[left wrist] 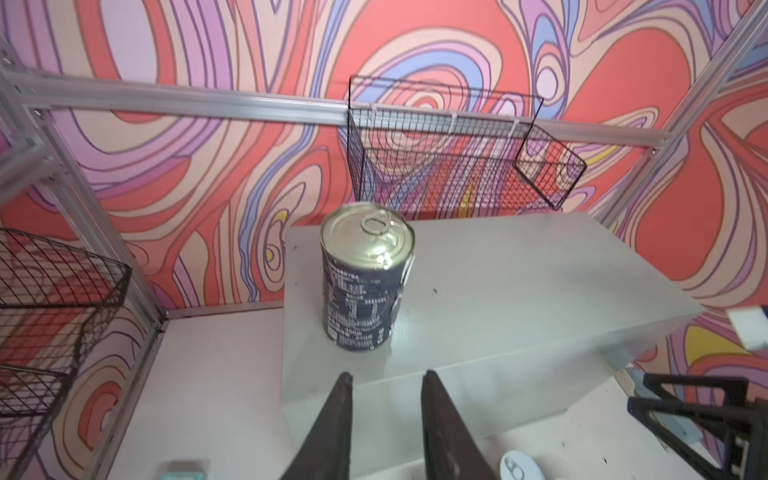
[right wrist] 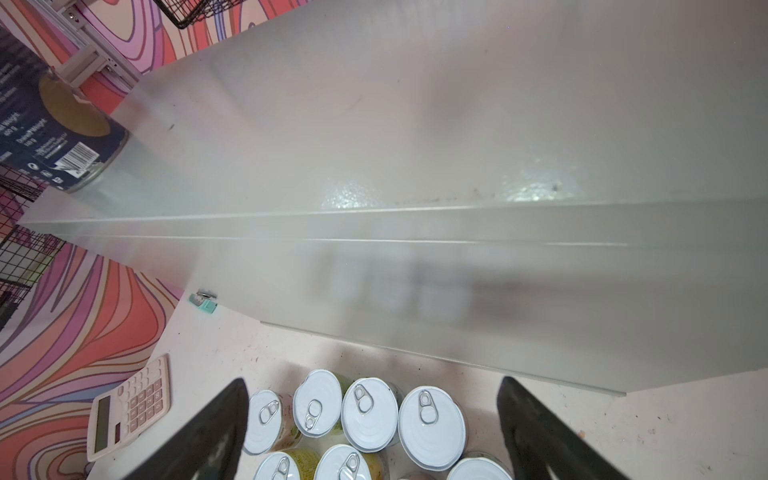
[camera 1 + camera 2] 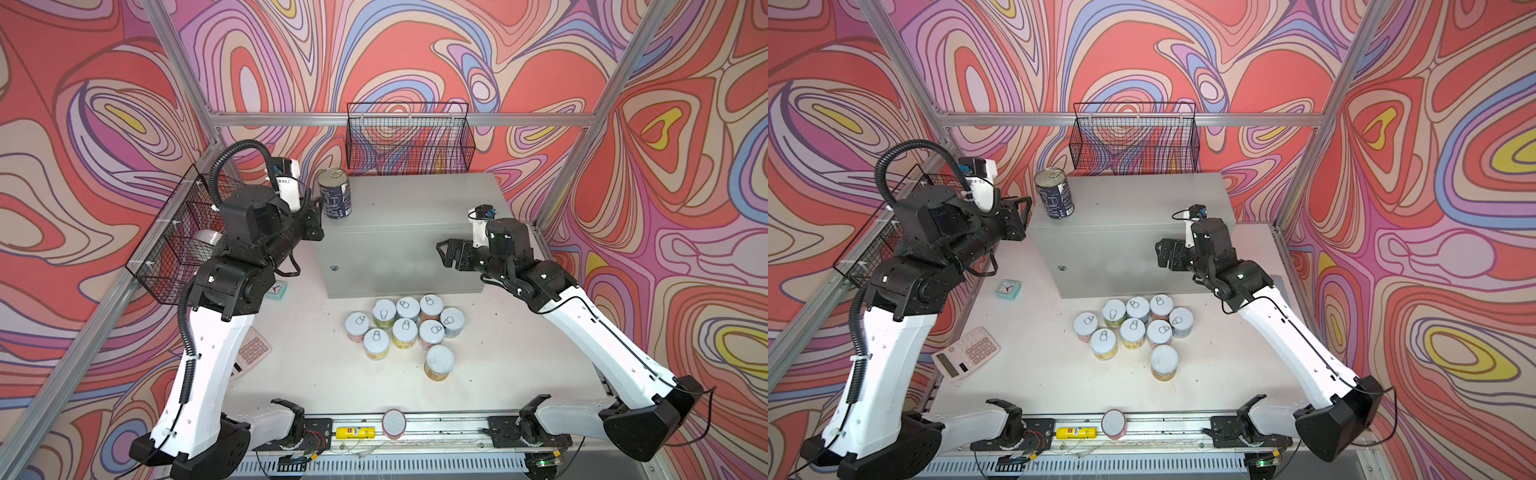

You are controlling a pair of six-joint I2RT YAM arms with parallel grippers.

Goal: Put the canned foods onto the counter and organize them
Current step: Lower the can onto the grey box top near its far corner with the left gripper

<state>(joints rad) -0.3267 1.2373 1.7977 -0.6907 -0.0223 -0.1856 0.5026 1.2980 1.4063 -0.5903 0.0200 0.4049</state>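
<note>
Your left claw (image 1: 386,374) has its fingers a narrow gap apart, with nothing between them. Straight ahead of it, clear of the fingertips, the dark blue tin (image 1: 361,291) stands upright on top of the grey cabinet (image 1: 519,291), near the cabinet corner closest to that claw. It is the only tin up there.

Your right claw (image 2: 372,380) is spread wide and is also empty. It hangs before the cabinet's front face, which fills the view ahead of it. Below that claw, on the bench (image 3: 311,374), eight short white-lidded tins (image 3: 405,328) stand packed close together, lids up. Several of them show between its fingers in the right wrist view. The taller tin (image 3: 438,363) with the yellow-orange label stands upright just beside the cluster, on the side away from the cabinet.
</note>
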